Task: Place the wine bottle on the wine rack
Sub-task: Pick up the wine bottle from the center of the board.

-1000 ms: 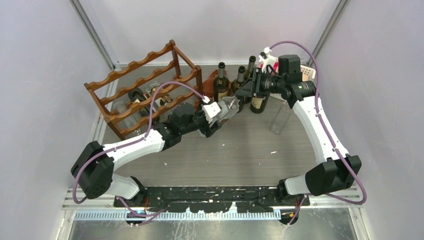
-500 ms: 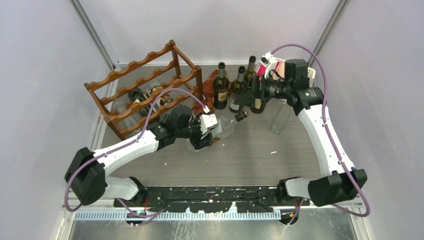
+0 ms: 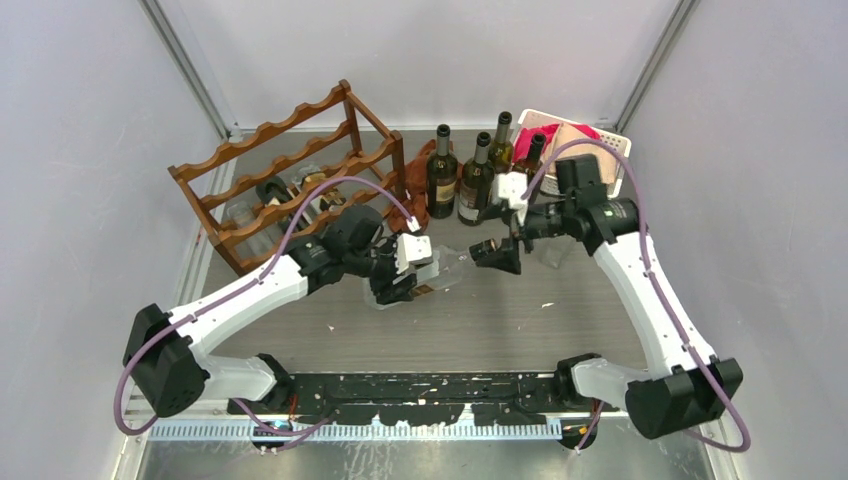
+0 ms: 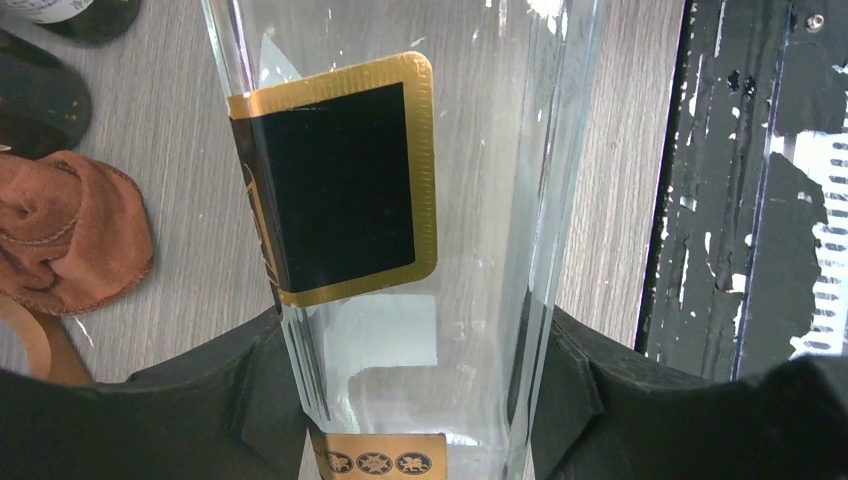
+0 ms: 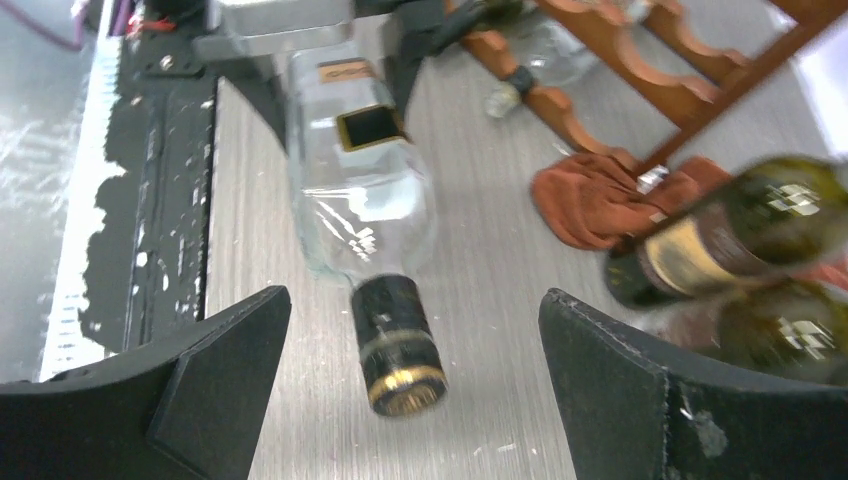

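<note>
My left gripper (image 3: 402,276), just right of and in front of the wine rack (image 3: 262,130), clamps the clear wine bottle (image 3: 447,270) around its body. Further right, my right gripper (image 5: 415,300) gapes wide, with the bottle's capped neck just ahead of its fingers.

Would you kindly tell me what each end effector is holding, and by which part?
The left end effector grips the clear wine bottle around its lower body. The right end effector is open, holding nothing.
</note>
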Tool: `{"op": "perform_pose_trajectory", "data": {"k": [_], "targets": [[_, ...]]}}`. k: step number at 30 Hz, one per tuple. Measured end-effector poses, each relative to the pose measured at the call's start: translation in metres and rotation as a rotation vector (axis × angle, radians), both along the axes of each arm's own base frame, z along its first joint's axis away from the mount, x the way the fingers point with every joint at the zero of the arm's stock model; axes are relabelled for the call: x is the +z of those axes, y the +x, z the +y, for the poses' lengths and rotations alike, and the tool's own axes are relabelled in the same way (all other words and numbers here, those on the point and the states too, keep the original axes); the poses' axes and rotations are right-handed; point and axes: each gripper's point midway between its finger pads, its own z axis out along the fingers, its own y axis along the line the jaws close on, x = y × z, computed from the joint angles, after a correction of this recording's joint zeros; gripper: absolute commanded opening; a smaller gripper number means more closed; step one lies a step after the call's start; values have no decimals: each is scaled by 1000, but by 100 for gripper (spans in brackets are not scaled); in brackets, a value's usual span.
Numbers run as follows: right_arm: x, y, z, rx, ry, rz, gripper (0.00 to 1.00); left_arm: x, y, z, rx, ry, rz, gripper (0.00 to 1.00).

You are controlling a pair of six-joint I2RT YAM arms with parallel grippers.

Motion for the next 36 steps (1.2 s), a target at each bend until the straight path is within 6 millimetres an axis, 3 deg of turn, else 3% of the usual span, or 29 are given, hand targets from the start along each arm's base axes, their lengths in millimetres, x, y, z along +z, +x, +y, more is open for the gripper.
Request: {"op": "perform_pose_trajectory", "data": {"k": [7,14,24,27,29,31,32,33,34,35,36], "targets": [[-41,-24,35,236,-149,-24,100,0,-2,-1,-28,29,11,0],[-58,-27,46,265,-257,-53,98,-4,-5,-5,-58,61,23,0],[-72,-22,55,253,-319,-40,81,0,-5,-7,-71,62,11,0],[-72,-20,58,238,-315,-36,62,0,-3,-7,-67,66,7,0],[-72,-20,59,223,-319,-23,33,-1,-3,-6,-67,68,4,0],[-72,-19,59,212,-320,-13,12,-1,-2,-6,-67,70,3,1],[-72,-19,59,209,-320,-11,5,-1,-2,-6,-67,71,2,5],[-73,-19,59,206,-322,-12,2,-1,-2,-6,-67,71,1,29],[-73,-18,59,204,-325,-13,1,-1,-2,-5,-65,74,0,40],[-73,-18,59,200,-325,-13,1,-2,-2,-5,-64,75,0,62],[-74,-18,59,198,-323,-15,1,-2,-1,-5,-63,76,-1,75]]}}
